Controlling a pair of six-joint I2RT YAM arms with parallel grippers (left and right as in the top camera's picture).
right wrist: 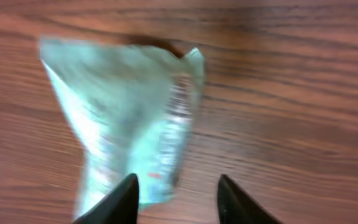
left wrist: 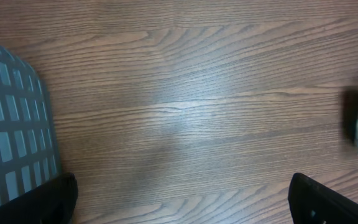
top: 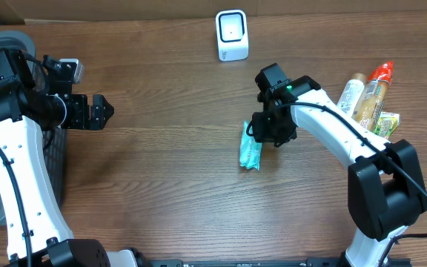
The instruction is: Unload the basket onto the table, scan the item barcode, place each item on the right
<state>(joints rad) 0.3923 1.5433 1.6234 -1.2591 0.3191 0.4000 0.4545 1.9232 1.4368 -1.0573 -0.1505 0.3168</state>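
Both jaws of my right gripper (right wrist: 179, 202) are standing parted, gripping nothing; the packet (right wrist: 129, 118) is lying flat just past them toward 11 o'clock. My left gripper (left wrist: 185, 199) is gaping wide, empty. The scanner (top: 232, 35) is standing far off at 12 o'clock.

No readable text anywhere. Teal packet (right wrist: 123, 118): print blurred, small red mark, illegible. Bottles (top: 369, 93) right of packet: labels too small to read. White scanner (top: 232, 35) beyond packet: markings illegible.

Wooden table (top: 161, 185): packet (top: 250, 152), scanner (top: 232, 35), bottles (top: 369, 93)
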